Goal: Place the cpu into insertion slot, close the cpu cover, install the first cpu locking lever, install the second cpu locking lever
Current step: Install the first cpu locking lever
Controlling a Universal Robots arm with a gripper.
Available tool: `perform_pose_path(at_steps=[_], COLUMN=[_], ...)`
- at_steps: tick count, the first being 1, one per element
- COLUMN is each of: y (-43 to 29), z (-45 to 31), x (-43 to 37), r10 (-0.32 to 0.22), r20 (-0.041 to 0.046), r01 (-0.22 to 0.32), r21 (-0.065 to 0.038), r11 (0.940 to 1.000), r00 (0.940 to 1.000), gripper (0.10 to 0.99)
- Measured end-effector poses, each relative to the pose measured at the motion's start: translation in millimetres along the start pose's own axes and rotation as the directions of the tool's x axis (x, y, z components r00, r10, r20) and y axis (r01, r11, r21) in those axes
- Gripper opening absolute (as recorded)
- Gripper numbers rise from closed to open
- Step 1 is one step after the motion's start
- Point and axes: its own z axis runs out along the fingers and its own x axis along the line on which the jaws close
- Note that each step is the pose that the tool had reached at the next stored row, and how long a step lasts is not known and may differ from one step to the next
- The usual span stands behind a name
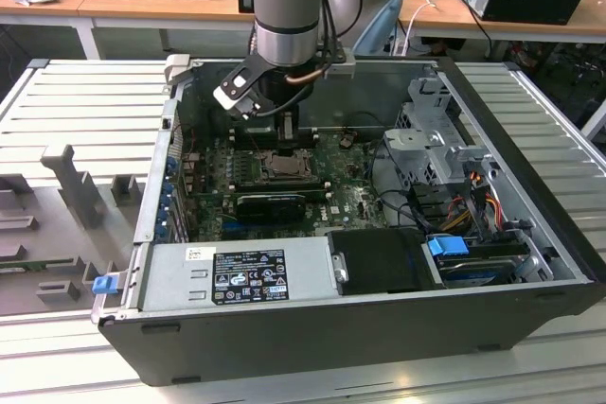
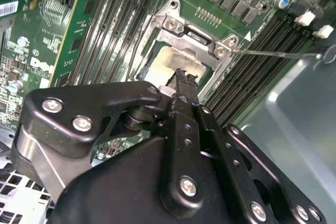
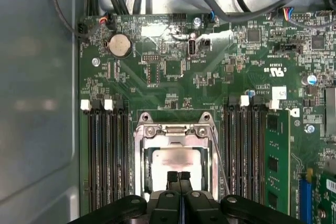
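Note:
In both wrist views the cpu [image 3: 176,160] [image 2: 169,60] lies flat in the insertion slot [image 3: 140,182], its silver top showing through the cut-out. Over it lies the cpu cover [image 3: 176,129] [image 2: 195,34], a silver frame that looks lowered. My gripper [image 3: 178,176] [image 2: 181,76] is shut, with nothing between the fingertips, which hover at the chip's edge just over the cover. One thin wire locking lever [image 3: 219,153] [image 2: 278,53] runs along one side of the socket, and another lever [image 2: 131,51] sticks up and away from the socket's corner. In the exterior view the gripper [image 1: 284,137] hangs over the socket [image 1: 282,165].
The green motherboard [image 1: 350,198] sits deep in an open computer case [image 1: 530,149]. Black memory slots [image 3: 105,150] flank the socket and a memory stick [image 3: 275,156] stands beside it. A ribbed black heatsink [image 1: 272,205], a power supply [image 1: 237,276], drive cages [image 1: 436,139] and cables [image 1: 473,210] crowd the case.

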Motion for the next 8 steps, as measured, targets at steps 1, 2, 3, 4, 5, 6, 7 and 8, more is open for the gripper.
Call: perform_pose_path(at_steps=[1, 2, 3, 4, 5, 6, 7, 8], y=[-1.6, -1.8, -1.9, -2.0, -1.9, -1.9, -1.8, -1.6], z=[0.0, 0.0, -0.1, -0.8, -1.9, -3.1, -6.3, -10.3], x=[0.0, 0.0, -0.1, -0.1, 0.0, 0.1, 0.2, 0.4], r10=[0.0, 0.0, 0.0, 0.0, 0.0, 0.0, 0.0, 0.0], r20=[0.0, 0.0, 0.0007, 0.0019, 0.0029, 0.0034, 0.0038, 0.0038], r01=[0.0, 0.0, 0.0, 0.0, 0.0, 0.0, 0.0, 0.0], r21=[0.0, 0.0, 0.0, 0.0, 0.0, 0.0, 0.0, 0.0], r11=[1.0, 1.0, 1.0, 1.0, 1.0, 1.0, 1.0, 1.0], r00=[1.0, 1.0, 1.0, 1.0, 1.0, 1.0, 1.0, 1.0], gripper=[0.106, 0.106, 0.106, 0.106, 0.106, 0.106, 0.106, 0.106])
